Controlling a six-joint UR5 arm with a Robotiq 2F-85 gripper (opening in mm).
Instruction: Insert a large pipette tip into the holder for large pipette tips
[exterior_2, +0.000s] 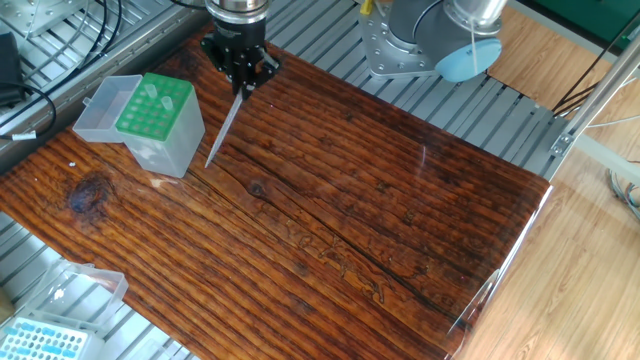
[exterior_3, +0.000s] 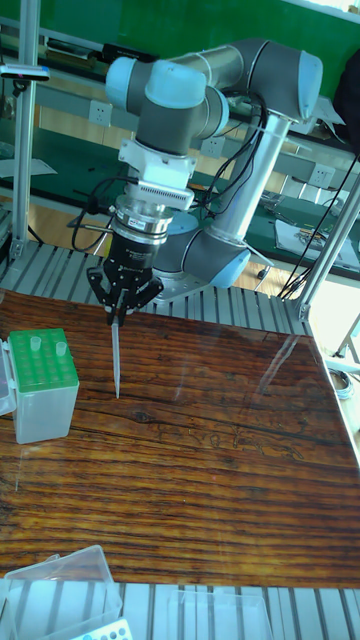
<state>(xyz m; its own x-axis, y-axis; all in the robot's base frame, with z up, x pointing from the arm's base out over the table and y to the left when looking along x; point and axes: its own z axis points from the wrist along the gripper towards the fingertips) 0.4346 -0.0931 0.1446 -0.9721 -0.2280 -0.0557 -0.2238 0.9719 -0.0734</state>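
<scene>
Fixed view: large pipette tip (exterior_2: 224, 126) hangs point-down, clear of the counter (exterior_2: 380, 220) | end effector (exterior_2: 240, 84) clamped on its top end | green-racked holder (exterior_2: 160, 124) just left of tip, lid open | blue-rack box (exterior_2: 45, 338) near-left corner

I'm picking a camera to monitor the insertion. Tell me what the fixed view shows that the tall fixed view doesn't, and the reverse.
Only the fixed view shows the green-racked holder's open clear lid fully, and the blue-racked box's holes. Only the tall fixed view shows the whole arm and that the pipette tip hangs nearly upright, its point above the table. Both show the gripper shut on the tip, beside the holder, not yet over it, and two tips standing in the rack.
</scene>
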